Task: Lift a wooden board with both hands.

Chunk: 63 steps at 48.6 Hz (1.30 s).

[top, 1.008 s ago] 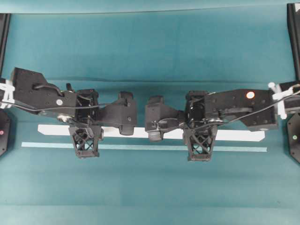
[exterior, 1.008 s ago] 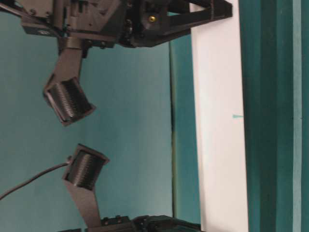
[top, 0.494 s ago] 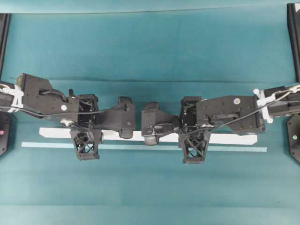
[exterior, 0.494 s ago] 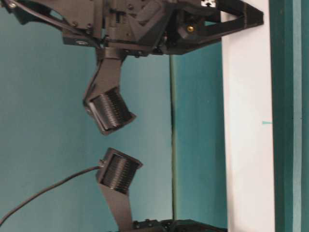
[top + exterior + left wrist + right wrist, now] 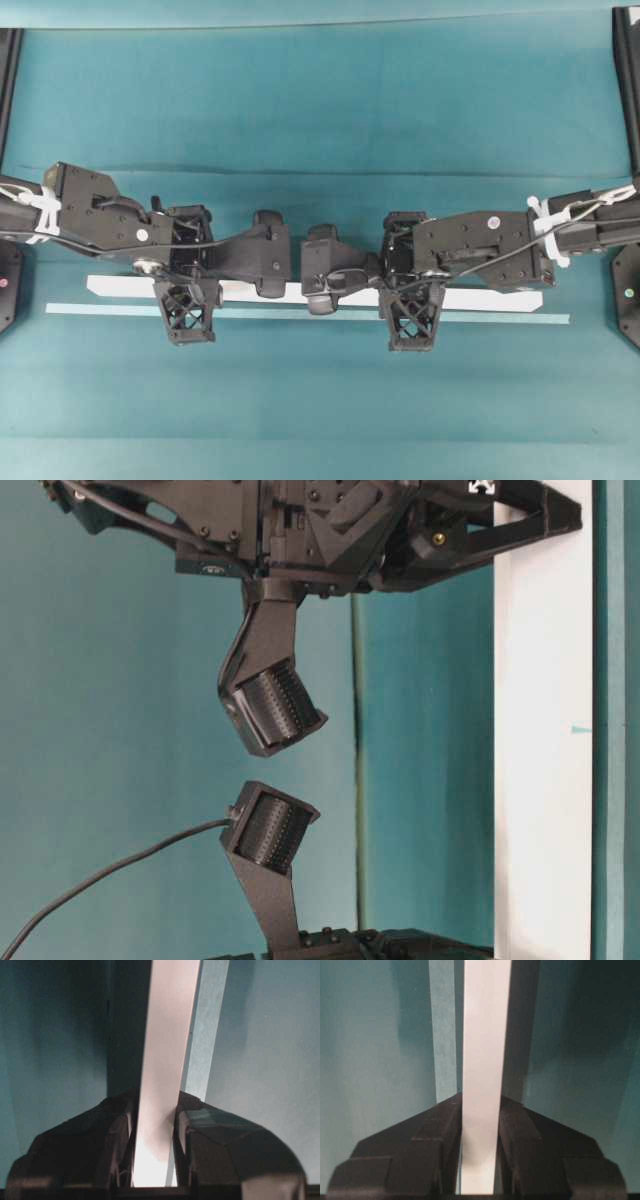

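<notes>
Count: 1 wooden board, white, long, running left-right across the scene. 1 pale teal strip, thinner, just on the near side of the board & parallel to it. 2 grippers: 1 left gripper, 1 right gripper, each w/ 2 lattice fingers, so 4 fingers total. 2 black arms, 1 per side. 1 teal table cover under everything.

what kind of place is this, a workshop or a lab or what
Most likely a robot lab test bench: two black robot arms, left gripper and right gripper, grip a long white wooden board over a table draped in plain teal cloth, marked with a pale teal strip.
</notes>
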Motion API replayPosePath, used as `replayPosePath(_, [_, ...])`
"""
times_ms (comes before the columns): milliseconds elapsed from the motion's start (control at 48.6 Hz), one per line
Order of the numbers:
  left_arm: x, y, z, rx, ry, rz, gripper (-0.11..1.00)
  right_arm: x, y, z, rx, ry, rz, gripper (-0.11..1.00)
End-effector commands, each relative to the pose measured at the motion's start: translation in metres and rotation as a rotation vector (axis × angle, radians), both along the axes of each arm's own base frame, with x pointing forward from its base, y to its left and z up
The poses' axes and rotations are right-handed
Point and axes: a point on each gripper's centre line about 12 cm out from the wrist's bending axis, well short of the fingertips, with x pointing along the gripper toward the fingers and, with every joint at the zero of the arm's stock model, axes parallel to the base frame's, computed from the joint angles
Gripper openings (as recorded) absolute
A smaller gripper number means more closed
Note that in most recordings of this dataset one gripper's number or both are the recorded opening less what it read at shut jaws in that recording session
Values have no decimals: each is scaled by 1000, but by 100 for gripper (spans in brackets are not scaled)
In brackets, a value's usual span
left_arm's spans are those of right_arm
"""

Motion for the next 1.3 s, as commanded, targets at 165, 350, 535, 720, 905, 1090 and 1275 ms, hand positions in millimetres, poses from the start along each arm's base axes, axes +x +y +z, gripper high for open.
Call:
replayPosePath(165, [9,-2,6,-11,-53,42,17,1,6,-2,4,-23,22,21])
replayPosePath(350, [7,-9,4,-14,-47,31,17,2,5,-4,4,-29,18,21])
replayPosePath(535, [7,-10,4,-14,-43,33,17,1,3,-4,3,-32,15,21])
replayPosePath(720, [5,-9,2,-14,-38,35,17,1,4,-5,4,-31,14,21])
replayPosePath(905, [3,-10,0,-15,-33,36,17,1,3,-5,4,-34,12,21])
replayPosePath(1090, [6,-10,1,-20,-60,49,17,-1,3,-7,4,-37,12,21])
replayPosePath(1275, [11,-13,6,-22,-92,39,17,0,4,-8,4,-61,11,21])
